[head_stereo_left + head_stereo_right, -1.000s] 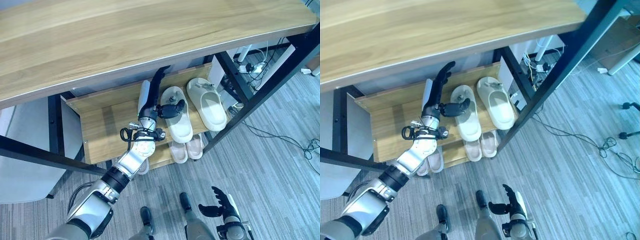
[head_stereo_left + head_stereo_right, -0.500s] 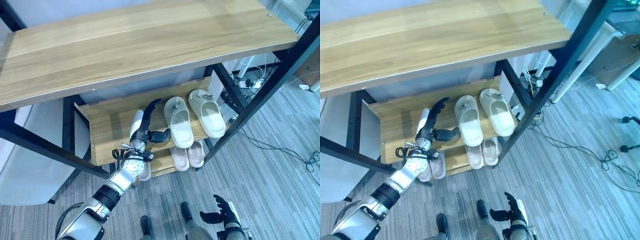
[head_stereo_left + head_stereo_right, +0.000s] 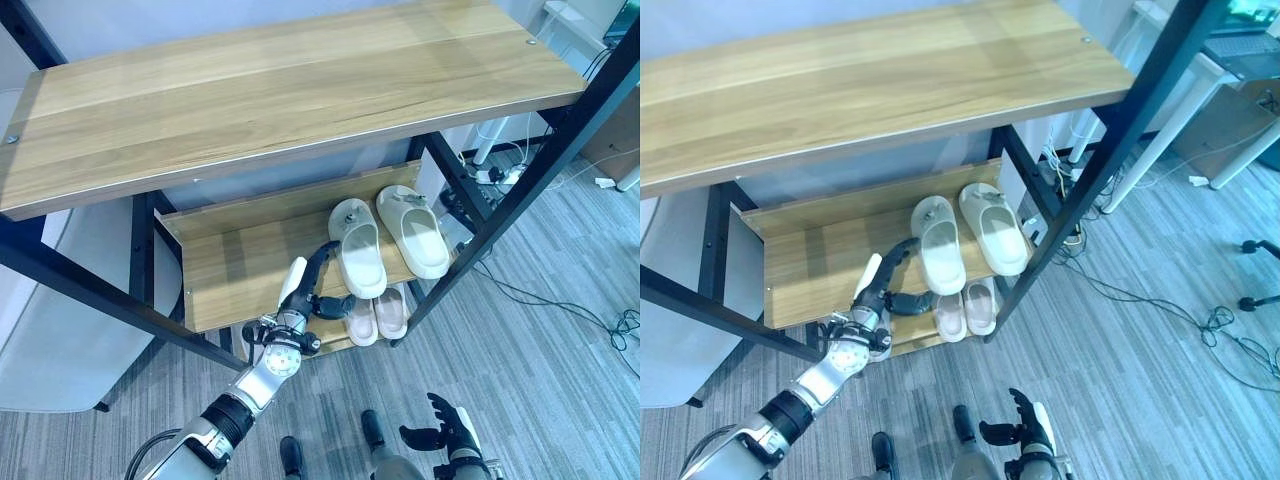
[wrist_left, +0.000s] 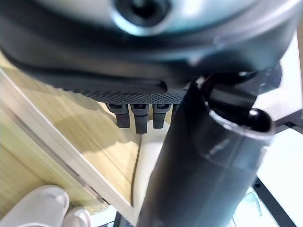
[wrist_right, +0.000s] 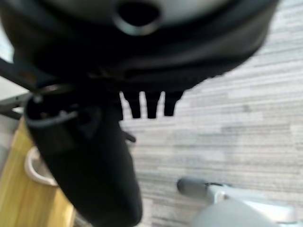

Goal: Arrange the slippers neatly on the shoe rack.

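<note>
Two cream slippers lie side by side, toes to the back, on the right part of the rack's middle shelf (image 3: 230,275): the left slipper (image 3: 357,245) and the right slipper (image 3: 413,228). My left hand (image 3: 306,288) is at the shelf's front edge, just left of the left slipper's heel, fingers straight and thumb held out, holding nothing. In the left wrist view its fingers (image 4: 136,116) point over the wood towards that slipper (image 4: 144,165). My right hand (image 3: 440,436) hangs low over the floor, open and empty.
A wide wooden top board (image 3: 280,90) overhangs the shelf. A pair of small pale pink slippers (image 3: 375,312) sits on the bottom shelf below. Black frame posts (image 3: 520,170) stand at the right. Cables (image 3: 610,305) lie on the grey floor to the right.
My left hand has drawn back from beside the left slipper to the shelf's front edge and lower. The camera has pulled back, showing more of the rack.
</note>
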